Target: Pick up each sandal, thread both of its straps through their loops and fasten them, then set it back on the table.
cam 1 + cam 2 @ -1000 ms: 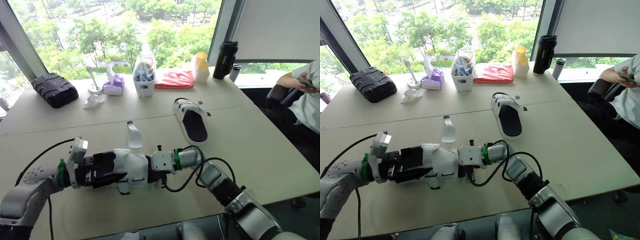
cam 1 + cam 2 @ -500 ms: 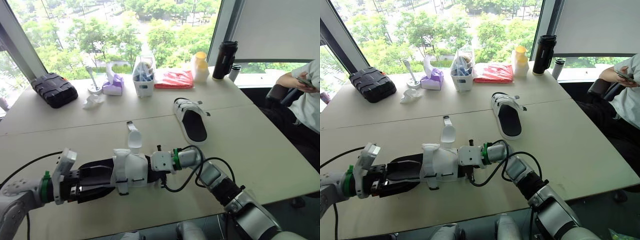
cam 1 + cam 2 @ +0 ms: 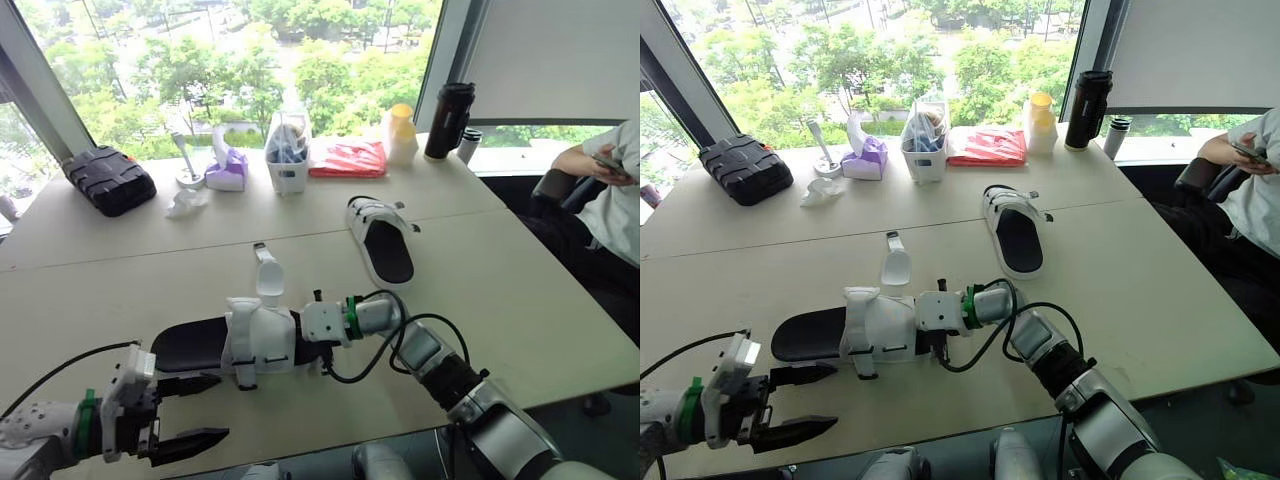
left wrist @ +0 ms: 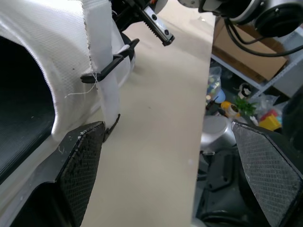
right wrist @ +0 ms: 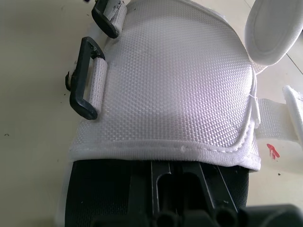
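The near sandal [image 3: 250, 340], black sole with a white mesh upper, lies flat on the table. Its wide strap [image 3: 268, 275] lies spread out toward the far side, and two black loops [image 5: 87, 78] stick out from the upper's edge. My right gripper [image 3: 308, 338] is at the toe end, shut on the sandal, with its fingers hidden under the upper. My left gripper [image 3: 200, 410] is open near the front edge, clear of the heel and holding nothing. The second sandal [image 3: 383, 245] lies further back on the right.
Along the window side stand a black case [image 3: 110, 178], a tissue box [image 3: 228, 170], a white bin [image 3: 288, 150], a red packet [image 3: 348, 158], a yellow-lidded jar [image 3: 402, 133] and a black bottle [image 3: 450, 120]. A person [image 3: 605, 190] sits at the right.
My left gripper has moved off the sandal's heel and drawn back toward the front left edge, still open. The sandal and my right gripper have stayed put.
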`<action>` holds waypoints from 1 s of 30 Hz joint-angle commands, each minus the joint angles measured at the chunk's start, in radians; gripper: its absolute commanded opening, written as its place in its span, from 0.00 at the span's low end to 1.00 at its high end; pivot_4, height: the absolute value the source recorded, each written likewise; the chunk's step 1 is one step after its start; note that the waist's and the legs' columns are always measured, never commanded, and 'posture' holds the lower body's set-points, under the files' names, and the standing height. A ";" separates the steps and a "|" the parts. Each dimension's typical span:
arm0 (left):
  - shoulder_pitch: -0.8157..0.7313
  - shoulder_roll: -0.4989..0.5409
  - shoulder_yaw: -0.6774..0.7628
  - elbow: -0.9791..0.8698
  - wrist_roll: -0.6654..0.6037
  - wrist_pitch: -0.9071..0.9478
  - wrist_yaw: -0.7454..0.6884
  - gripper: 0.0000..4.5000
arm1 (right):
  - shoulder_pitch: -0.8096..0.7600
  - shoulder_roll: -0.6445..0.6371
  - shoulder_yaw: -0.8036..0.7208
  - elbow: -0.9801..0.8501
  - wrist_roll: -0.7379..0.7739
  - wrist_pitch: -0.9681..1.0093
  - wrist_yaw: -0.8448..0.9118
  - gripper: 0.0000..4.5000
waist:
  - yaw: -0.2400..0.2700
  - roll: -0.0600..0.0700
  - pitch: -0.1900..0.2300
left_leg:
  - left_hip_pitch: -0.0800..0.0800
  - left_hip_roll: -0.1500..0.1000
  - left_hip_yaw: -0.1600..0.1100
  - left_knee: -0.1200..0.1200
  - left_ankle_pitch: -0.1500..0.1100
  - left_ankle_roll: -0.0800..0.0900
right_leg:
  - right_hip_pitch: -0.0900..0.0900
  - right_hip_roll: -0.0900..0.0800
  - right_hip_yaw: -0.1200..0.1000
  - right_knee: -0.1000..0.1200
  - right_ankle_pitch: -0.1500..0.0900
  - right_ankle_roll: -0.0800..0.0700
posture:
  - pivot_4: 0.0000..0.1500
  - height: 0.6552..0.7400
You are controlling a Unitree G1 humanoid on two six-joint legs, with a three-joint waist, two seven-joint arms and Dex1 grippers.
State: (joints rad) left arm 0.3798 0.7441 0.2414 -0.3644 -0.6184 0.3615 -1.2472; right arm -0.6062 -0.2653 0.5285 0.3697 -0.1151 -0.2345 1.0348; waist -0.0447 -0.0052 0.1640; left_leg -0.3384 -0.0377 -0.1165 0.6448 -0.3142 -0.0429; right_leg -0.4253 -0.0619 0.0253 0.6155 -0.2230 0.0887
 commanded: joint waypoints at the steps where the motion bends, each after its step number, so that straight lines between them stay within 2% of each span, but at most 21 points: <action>1: -0.046 -0.045 -0.069 0.033 0.062 -0.077 0.028 0.98 | 0.012 -0.003 0.031 0.052 -0.050 0.023 -0.001 0.00 | -0.001 -0.001 0.000 | 0.000 0.000 0.000 0.000 0.000 0.000 | 0.000 0.000 0.000 0.000 0.000 0.000 | 1.00 1.00; 10: -0.099 -0.071 -0.130 0.084 0.092 -0.105 0.041 0.98 | 0.015 -0.006 0.030 0.047 -0.050 0.026 -0.001 0.00 | 0.000 0.000 0.000 | 0.000 0.000 0.000 0.000 0.000 0.000 | 0.000 0.000 0.000 0.000 0.000 0.000 | 1.00 1.00; 18: -0.052 -0.055 -0.118 0.104 0.102 -0.137 0.035 0.98 | 0.019 -0.010 0.028 0.034 -0.049 0.032 -0.002 0.00 | 0.000 0.000 0.000 | 0.000 0.000 -0.001 0.000 0.000 0.000 | 0.000 0.001 0.000 0.000 0.000 0.000 | 1.00 1.00; 30: -0.096 -0.098 -0.144 0.120 0.087 -0.131 0.071 0.98 | 0.018 -0.006 0.032 0.038 -0.051 0.031 -0.005 0.00 | 0.000 0.000 0.000 | 0.000 0.000 -0.001 0.000 0.000 0.000 | 0.000 0.001 0.000 0.000 0.001 0.000 | 1.00 1.00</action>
State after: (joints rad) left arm 0.2952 0.6486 0.0933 -0.2350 -0.5134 0.2324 -1.1822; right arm -0.6064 -0.2645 0.5301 0.3678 -0.1163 -0.2318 1.0302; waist -0.0447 -0.0054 0.1641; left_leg -0.3384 -0.0375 -0.1172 0.6450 -0.3142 -0.0429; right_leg -0.4254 -0.0614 0.0248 0.6155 -0.2225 0.0884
